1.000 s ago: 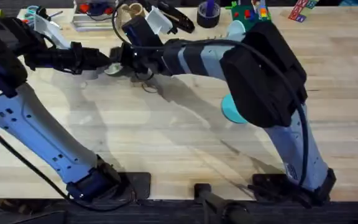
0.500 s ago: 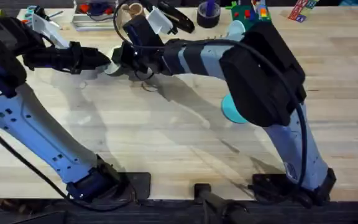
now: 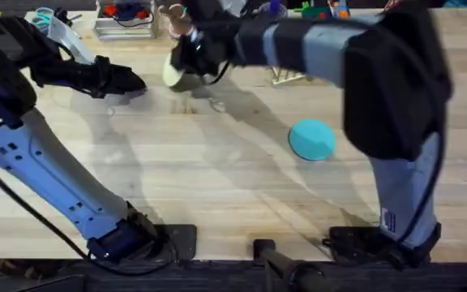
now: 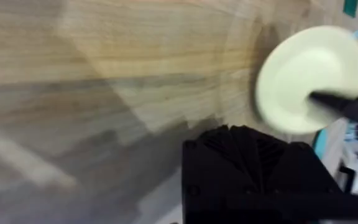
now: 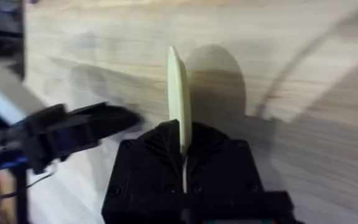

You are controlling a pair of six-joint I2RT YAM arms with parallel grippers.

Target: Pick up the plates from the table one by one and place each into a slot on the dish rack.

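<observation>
Cream plate (image 3: pixel 174 71) hangs edge-on above the surface (image 3: pixel 217 178), pinched at its rim by the right gripper (image 3: pixel 191 58), whose jaws are clamped on it; the right wrist view shows it upright between them (image 5: pixel 178 93). Turquoise plate (image 3: pixel 311 139) lies flat on the surface, well apart. Left gripper (image 3: pixel 132 81) hovers beside the cream plate, jaws closed, holding nothing.

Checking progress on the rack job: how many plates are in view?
2. The cream plate is held by the right gripper above the table; the turquoise plate lies flat there.
</observation>
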